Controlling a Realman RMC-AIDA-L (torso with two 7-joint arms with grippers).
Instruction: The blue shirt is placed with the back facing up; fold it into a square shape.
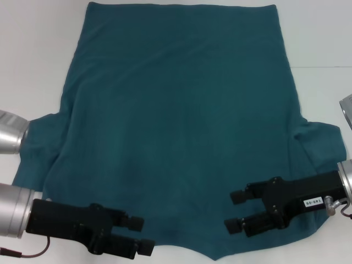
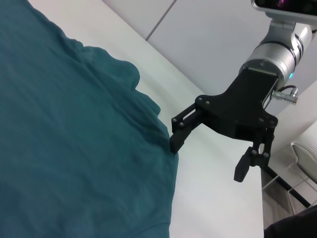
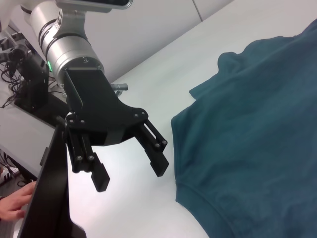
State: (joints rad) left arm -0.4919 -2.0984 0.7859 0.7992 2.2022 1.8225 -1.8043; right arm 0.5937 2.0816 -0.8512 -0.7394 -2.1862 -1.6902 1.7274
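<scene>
The blue shirt lies spread flat on the white table, plain side up, with its neckline toward me and its hem at the far edge. My left gripper is open over the near left shoulder, beside the neckline. My right gripper is open over the near right shoulder, fingers pointing inward. In the left wrist view the right gripper has one fingertip at the edge of the shirt. The right wrist view shows the left gripper open just off the shirt. Neither holds cloth.
Both sleeves spread out toward the table's sides. Silver arm links show at the left and right edges. A person's hand and dark equipment sit beyond the table on my left.
</scene>
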